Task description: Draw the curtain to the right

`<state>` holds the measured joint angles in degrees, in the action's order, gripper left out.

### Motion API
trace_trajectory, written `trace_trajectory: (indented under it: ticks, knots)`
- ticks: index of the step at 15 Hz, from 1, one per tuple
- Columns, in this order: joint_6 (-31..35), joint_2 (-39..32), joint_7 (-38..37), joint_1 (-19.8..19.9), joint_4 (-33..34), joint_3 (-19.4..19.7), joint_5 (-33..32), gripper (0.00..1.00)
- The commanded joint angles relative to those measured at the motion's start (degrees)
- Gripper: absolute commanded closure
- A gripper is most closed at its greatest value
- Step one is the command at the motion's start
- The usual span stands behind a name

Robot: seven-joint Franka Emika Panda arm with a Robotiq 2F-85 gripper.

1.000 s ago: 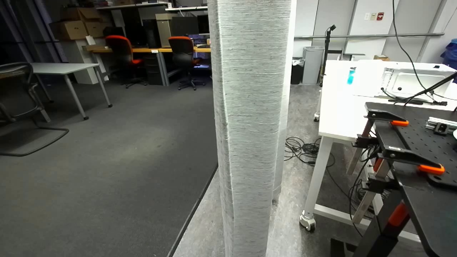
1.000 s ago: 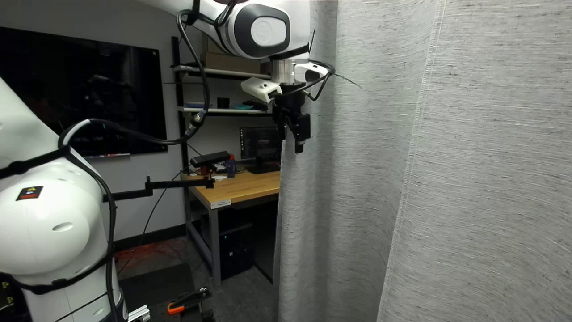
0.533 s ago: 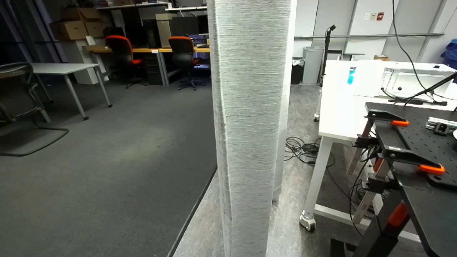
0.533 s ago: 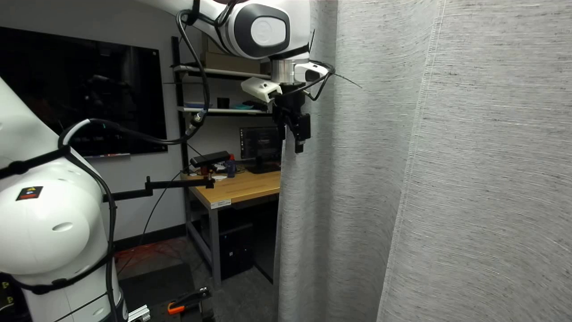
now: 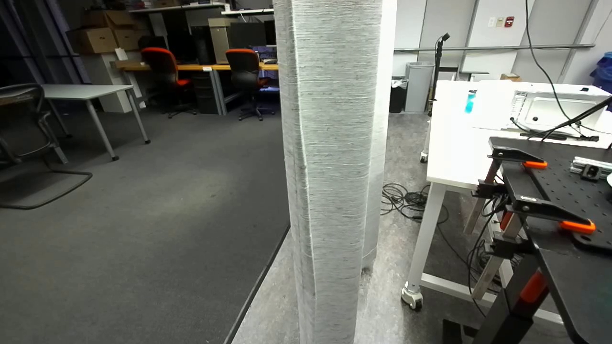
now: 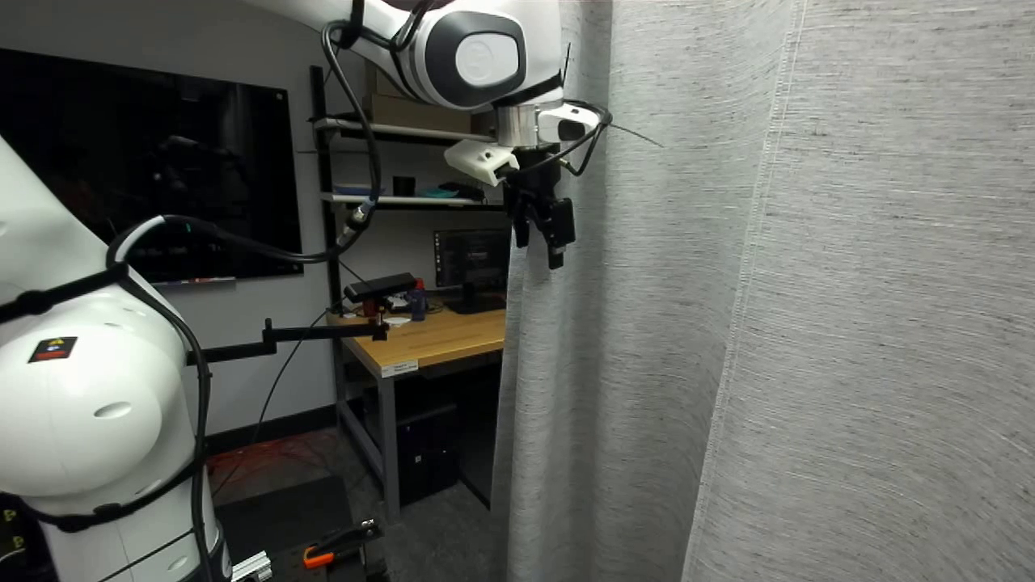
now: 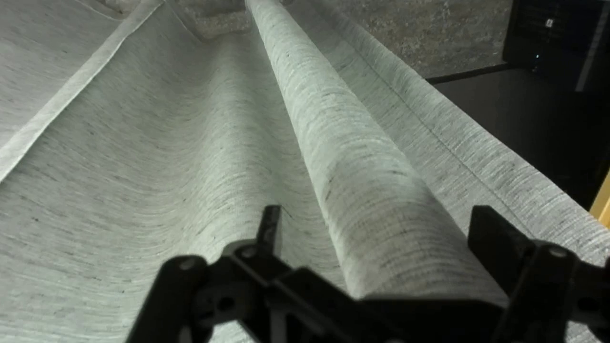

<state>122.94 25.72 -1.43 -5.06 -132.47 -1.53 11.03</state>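
Note:
The pale grey-white curtain hangs in tall vertical folds in both exterior views (image 5: pixel 339 157) (image 6: pixel 687 307); it fills most of the wrist view (image 7: pixel 228 133). My gripper (image 6: pixel 539 252) is at the curtain's free left edge in an exterior view, pointing down. In the wrist view my gripper (image 7: pixel 371 226) is open, its two black fingers wide apart. One rounded fold of the curtain lies between the fingers. The fingertips do not pinch it. The curtain's hemmed edge runs past the right finger in the wrist view.
A wooden desk (image 6: pixel 453 331) with a monitor and a shelf stands behind the curtain's edge. A wall screen (image 6: pixel 154 162) is behind the arm. A white table (image 5: pixel 459 157) and a black plate with orange-handled clamps (image 5: pixel 573 224) stand beside the curtain.
My gripper has moved slightly right and up in the exterior view that shows it. The curtain's free edge has swayed a little left in both exterior views.

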Motion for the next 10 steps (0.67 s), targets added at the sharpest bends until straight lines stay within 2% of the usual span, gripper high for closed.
trace_trajectory:
  ticks: [1,10]
  knots:
    - [5.3,-1.1,0.9,0.1,0.5,-1.2,-1.1,0.00]
    - [13.5,-2.7,4.3,-0.9,-0.1,-3.3,-4.8,0.00]
